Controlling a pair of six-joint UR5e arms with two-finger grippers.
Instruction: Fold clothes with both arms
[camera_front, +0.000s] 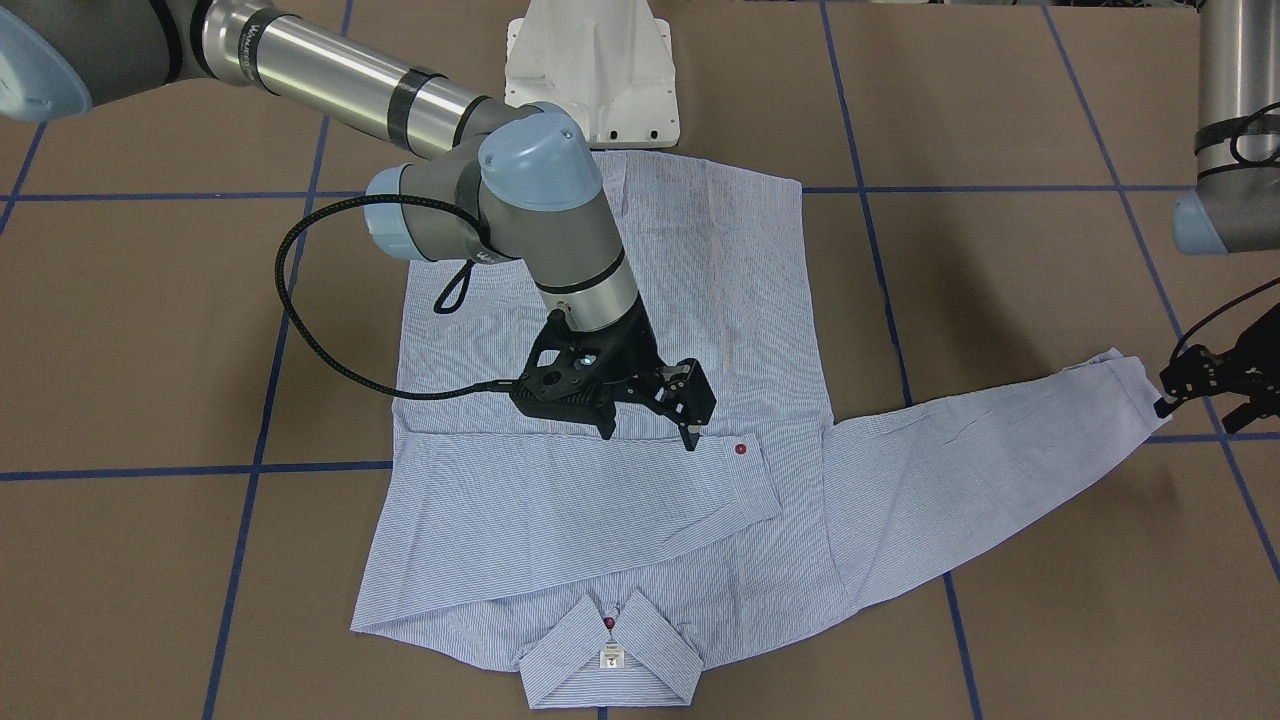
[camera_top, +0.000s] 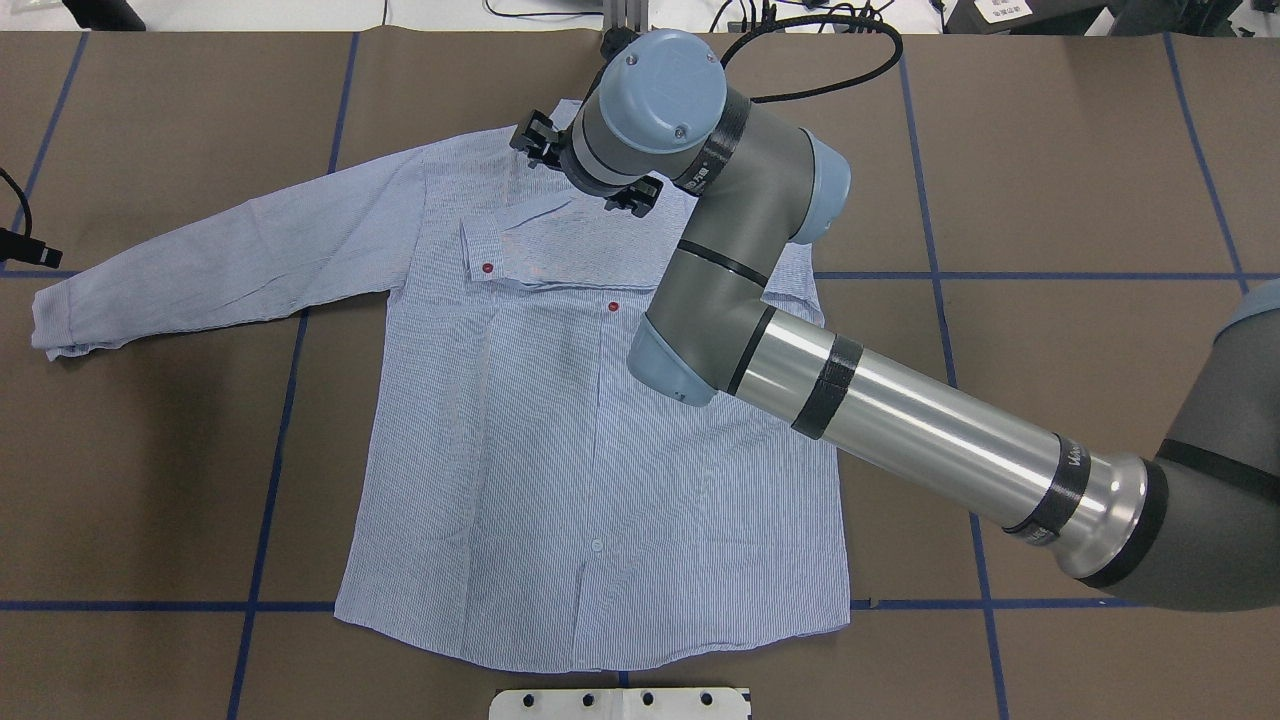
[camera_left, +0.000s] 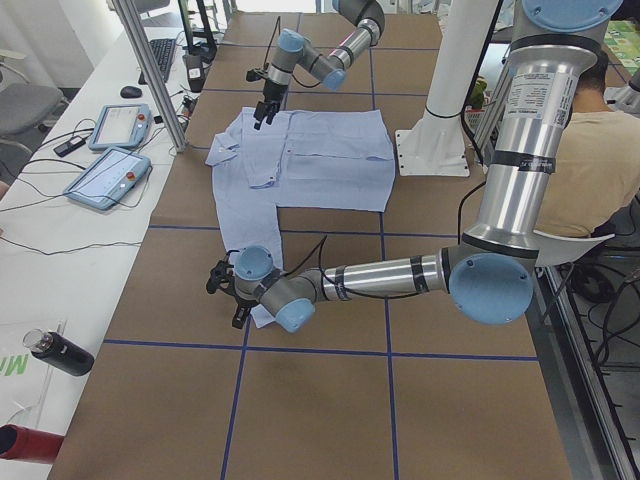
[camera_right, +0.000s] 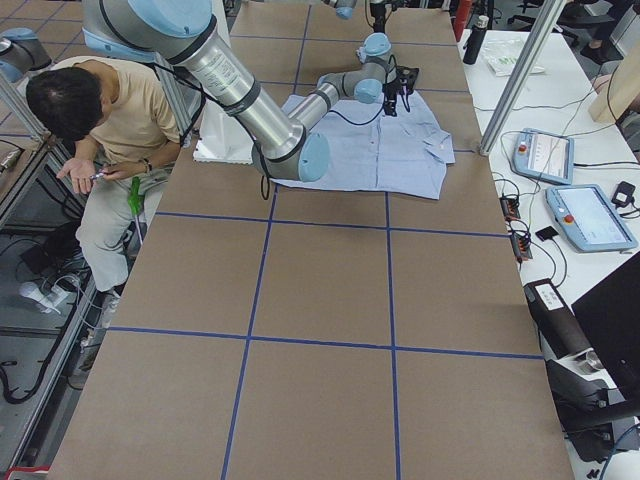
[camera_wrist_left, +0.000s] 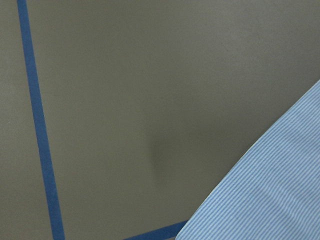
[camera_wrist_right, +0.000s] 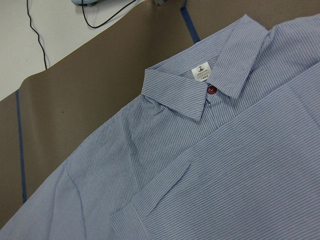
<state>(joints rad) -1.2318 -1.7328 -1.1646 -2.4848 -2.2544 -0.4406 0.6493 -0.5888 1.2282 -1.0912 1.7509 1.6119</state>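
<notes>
Right gripper (camera_front: 648, 435) hovers over the shirt (camera_front: 600, 520)'s folded sleeve, jaws wide, empty. Left gripper (camera_left: 226, 298) is beside the outstretched cuff; its jaws are wide open.

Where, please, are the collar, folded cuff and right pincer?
collar (camera_front: 655, 652): front-facing view, its view-right flap.
folded cuff (camera_front: 752, 482): front-facing view, its middle.
right pincer (camera_front: 648, 436): front-facing view, between its fingertips.

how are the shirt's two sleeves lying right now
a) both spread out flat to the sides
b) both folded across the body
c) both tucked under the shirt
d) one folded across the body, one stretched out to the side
d: one sleeve lies folded across the front of the shirt, its cuff by the right gripper, while the other sleeve stretches out flat toward the left gripper.
</notes>
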